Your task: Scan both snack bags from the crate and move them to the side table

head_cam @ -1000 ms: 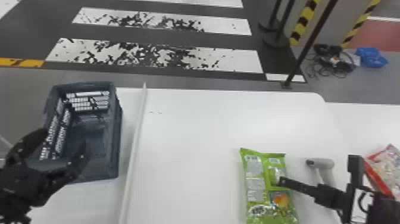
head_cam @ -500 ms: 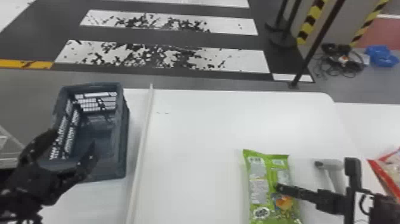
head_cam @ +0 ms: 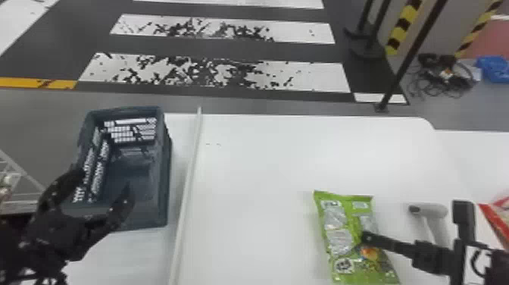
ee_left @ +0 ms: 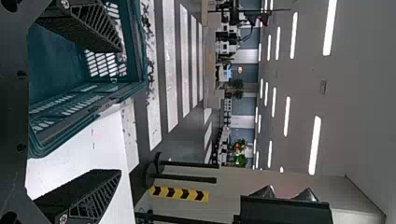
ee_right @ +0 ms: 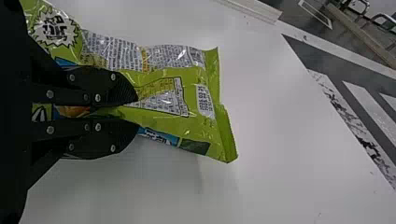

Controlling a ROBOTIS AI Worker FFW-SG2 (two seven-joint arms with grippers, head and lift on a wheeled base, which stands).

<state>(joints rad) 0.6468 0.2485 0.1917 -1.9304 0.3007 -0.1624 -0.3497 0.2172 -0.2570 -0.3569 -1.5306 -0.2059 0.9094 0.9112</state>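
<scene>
We grip the green snack bag (head_cam: 335,223) in our right pincer (head_cam: 366,238); our left pincer (head_cam: 103,182) hangs open near the crate (head_cam: 163,178).

Soft indoor light over a bright desk (head_cam: 265,170)

The head view is bright and even, the desk a broad pale sheen; the inside of the crate (head_cam: 164,189) sits in deeper tone; in the left wrist view, rows of ceiling strips (ee_left: 315,144) burn white against dimmer grey; in the right wrist view, small glints catch the wrinkled film of the snack bag (ee_right: 201,126); a faint, soft-edged shadow lies near it on greyer white.
</scene>
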